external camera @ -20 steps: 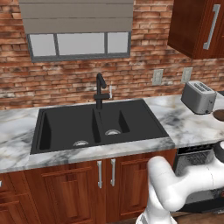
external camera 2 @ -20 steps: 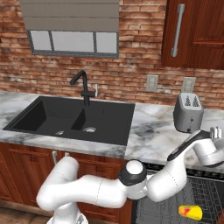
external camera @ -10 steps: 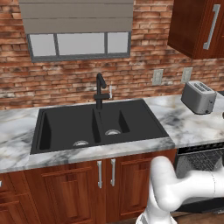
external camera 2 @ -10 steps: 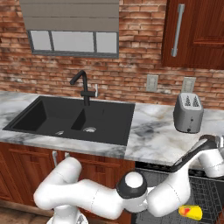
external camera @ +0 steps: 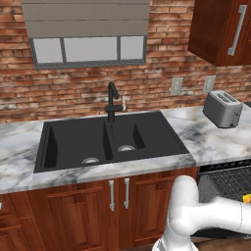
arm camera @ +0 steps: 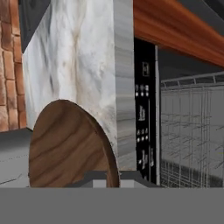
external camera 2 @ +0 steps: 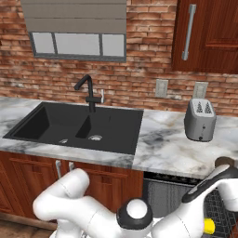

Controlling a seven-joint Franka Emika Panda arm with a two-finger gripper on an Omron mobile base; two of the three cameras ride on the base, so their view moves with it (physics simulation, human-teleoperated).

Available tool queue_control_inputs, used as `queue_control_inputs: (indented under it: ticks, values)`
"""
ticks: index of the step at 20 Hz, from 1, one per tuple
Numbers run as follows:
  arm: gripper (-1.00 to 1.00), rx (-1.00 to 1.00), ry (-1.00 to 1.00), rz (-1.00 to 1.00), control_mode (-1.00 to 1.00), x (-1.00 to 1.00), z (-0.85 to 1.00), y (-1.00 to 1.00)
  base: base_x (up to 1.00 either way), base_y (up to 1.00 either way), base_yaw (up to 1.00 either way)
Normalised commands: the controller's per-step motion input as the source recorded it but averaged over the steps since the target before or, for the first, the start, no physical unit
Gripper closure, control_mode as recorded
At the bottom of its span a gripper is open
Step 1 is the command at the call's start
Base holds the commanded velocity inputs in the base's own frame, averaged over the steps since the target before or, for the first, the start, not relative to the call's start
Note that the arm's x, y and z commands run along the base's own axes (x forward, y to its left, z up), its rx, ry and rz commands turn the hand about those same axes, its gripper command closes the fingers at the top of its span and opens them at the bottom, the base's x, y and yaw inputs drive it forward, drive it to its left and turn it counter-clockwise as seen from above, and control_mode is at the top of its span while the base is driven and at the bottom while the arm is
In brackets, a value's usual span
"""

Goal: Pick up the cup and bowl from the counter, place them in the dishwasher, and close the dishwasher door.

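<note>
Dark brown wood grain looms close ahead of the hand: the bowl (arm camera: 70,146), seen on edge against the veined marble counter (arm camera: 74,65). The gripper's jaws are clenched tight, and they seem to be pinching the bowl's rim, though the fingertips are hidden low in that view, so I can't swear to it. From the right base view, a sliver of the bowl (external camera 2: 225,162) peeks over the arm at the counter's front edge, below the silver toaster (external camera 2: 200,120). The dishwasher (external camera 2: 172,197) stands open, wire rack showing, with the yellow cup (external camera 2: 209,226) lying in it.
</note>
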Motion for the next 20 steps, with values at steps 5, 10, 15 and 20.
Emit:
queue_control_inputs:
  ticks: [5, 10, 15, 20]
  values:
    - [1.00, 0.00, 0.00, 0.00, -1.00, -0.67, -0.28, 0.26, 0.00, 0.00, 0.00]
    - [1.00, 0.00, 0.00, 0.00, -1.00, -0.55, -0.10, 0.26, 0.00, 0.00, 0.00]
    - [1.00, 0.00, 0.00, 0.00, -1.00, -0.41, -0.08, 0.39, 0.00, 0.00, 0.00]
    - [1.00, 0.00, 0.00, 0.00, -1.00, -0.27, -0.19, 0.51, 0.00, 0.00, 0.00]
